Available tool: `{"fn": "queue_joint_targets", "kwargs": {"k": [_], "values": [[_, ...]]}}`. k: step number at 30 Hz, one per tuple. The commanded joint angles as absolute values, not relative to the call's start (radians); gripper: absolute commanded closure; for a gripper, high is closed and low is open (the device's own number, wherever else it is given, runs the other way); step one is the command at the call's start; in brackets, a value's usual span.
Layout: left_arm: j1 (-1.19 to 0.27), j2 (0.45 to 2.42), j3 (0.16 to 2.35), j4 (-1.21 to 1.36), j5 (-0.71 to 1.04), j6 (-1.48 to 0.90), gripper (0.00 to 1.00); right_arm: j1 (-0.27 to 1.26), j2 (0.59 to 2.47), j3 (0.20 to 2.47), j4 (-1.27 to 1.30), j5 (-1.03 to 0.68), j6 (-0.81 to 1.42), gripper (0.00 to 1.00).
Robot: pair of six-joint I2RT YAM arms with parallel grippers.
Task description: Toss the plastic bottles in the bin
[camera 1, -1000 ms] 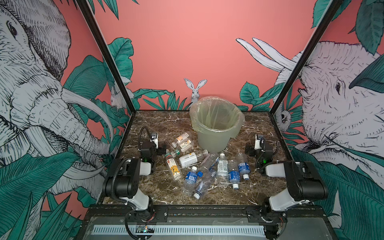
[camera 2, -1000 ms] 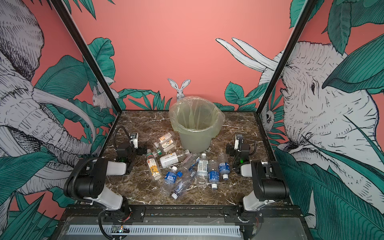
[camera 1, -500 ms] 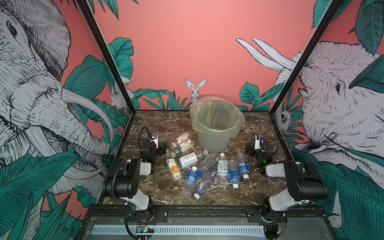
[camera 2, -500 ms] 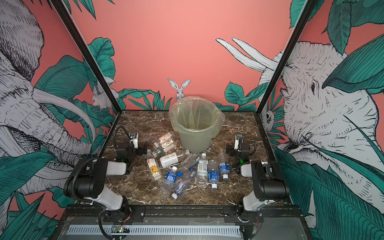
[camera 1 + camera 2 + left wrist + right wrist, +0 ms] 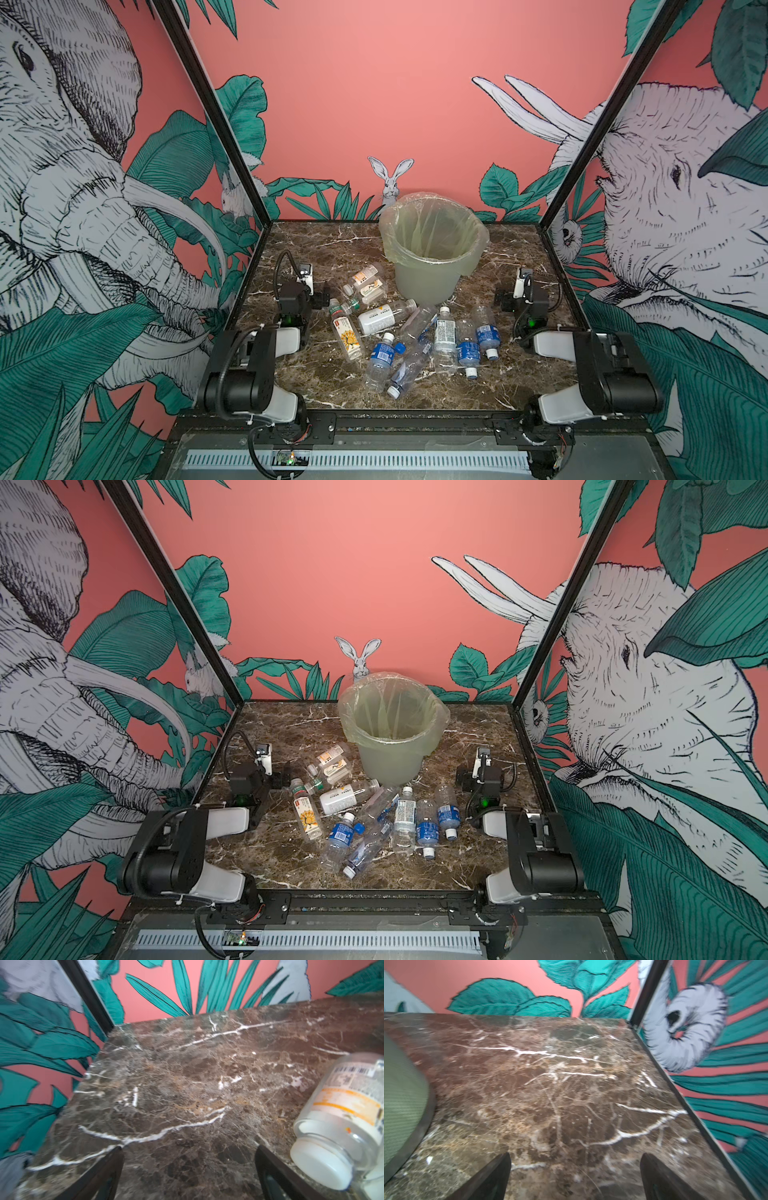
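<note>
Left pincer (image 5: 188,1154): jaws spread wide, nothing between them, low over bare bench at the left edge of the bottle heap.
Orange-banded bottle (image 5: 342,1118): white-capped, on its side, just beside one finger of the left pincer.
Plastic bottles (image 5: 415,328): about a dozen, all lying on the bench in a loose heap in front of the bin, between the two arms.
Sunflower-label bottle (image 5: 348,338): leftmost in the heap, lying lengthwise.
White-label bottle (image 5: 380,318): next to it on the right, its neck pointing toward the bin.
Blue-label bottles (image 5: 478,345): a pair at the right end of the heap, caps toward the front edge.
Bin (image 5: 424,282): upright at the middle back of the bench, mouth open; inside, only its thin clear bag (image 5: 434,232) shows, folded over the rim.
Right pincer (image 5: 575,1157): jaws spread wide, holding nothing, over bare bench to the right of the bin, whose wall fills one edge of the right wrist view.
Bench (image 5: 519,249): dark brown marble pattern with white veins.
Room: coral-pink walls painted with elephants, green leaves and a rabbit (image 5: 390,178) behind the bin; black frame posts at the back corners.
</note>
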State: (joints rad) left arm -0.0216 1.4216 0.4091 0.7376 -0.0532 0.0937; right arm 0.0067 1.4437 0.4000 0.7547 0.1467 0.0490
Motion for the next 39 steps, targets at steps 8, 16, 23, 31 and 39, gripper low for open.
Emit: {"fn": "queue_joint_targets", "kwargs": {"k": [8, 16, 23, 31, 39], "values": [[-0.029, 1.088, 0.514, 0.279, -0.184, -0.167, 0.01, 0.011, 1.327, 0.849, -0.197, 0.511, 0.473, 0.01], [-0.08, 0.965, 0.575, 0.01, -0.034, -0.288, 0.0, 0.035, 1.154, 0.874, -0.442, 0.198, 0.441, 0.01], [-0.138, 0.9, 0.571, -0.114, 0.06, -0.29, 0.02, 0.118, 1.109, 0.874, -0.574, 0.047, 0.385, 0.02], [-0.171, 0.825, 0.546, -0.225, 0.123, -0.309, 0.05, 0.234, 1.192, 0.871, -0.641, -0.015, 0.372, 0.06], [-0.173, 0.845, 0.56, -0.341, 0.189, -0.267, 0.09, 0.29, 1.268, 0.875, -0.696, 0.004, 0.374, 0.11]]}}
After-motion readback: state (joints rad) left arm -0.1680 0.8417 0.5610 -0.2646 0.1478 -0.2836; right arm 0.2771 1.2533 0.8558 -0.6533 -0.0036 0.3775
